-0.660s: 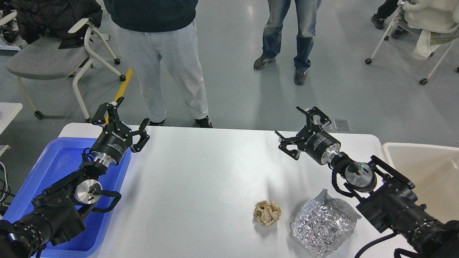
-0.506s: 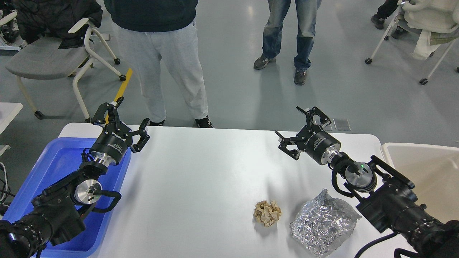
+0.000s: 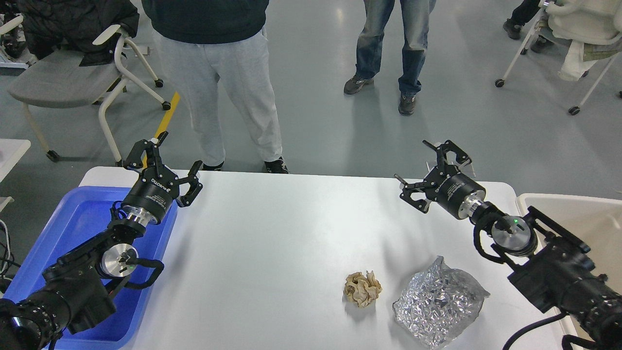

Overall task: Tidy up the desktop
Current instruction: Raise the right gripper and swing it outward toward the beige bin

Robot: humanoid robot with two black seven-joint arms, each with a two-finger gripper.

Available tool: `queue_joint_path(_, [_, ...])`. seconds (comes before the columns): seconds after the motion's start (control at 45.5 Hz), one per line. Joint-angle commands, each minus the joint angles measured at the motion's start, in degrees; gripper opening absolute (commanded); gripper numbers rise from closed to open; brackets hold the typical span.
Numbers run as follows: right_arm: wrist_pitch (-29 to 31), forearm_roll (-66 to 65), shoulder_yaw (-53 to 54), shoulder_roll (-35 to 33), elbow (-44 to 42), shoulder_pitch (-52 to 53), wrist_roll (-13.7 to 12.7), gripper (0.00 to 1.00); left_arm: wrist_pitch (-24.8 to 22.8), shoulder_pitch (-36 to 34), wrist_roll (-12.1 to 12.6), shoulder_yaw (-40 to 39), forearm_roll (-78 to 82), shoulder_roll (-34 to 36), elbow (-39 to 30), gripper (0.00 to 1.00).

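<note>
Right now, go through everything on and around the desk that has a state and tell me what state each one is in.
Left gripper: open, holding nothing, above the blue tub's far edge.
Right gripper: open, holding nothing, above the desktop.
Paper ball: crumpled, lying on the desktop.
Foil bag: crinkled, lying flat beside the paper ball.
Blue tub: nothing visible inside.
Beige bin: open-topped, partly hidden by the right arm.

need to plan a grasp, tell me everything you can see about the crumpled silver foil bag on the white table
The crumpled silver foil bag looks like thin, shiny metallic film, wrinkled all over, with a pointed corner sticking up at its far edge. It lies flat on the white desktop near the front right, just right of a crumpled beige paper ball, apart from it. Neither gripper touches it; the right gripper hangs open beyond it.
</note>
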Motion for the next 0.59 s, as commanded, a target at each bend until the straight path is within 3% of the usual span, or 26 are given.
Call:
queue_joint_path(0.0, [-0.2,-1.2,-2.7,-10.0,4.2,1.1,-0.6,1.00,0.0,0.0,0.0,0.0,0.0,0.0,0.0,1.00])
queue_joint_path(0.572, [-0.7,-3.4,-14.5,-42.8,30.3,1.0,-0.6,1.00,0.0,0.0,0.0,0.0,0.0,0.0,0.0,1.00])
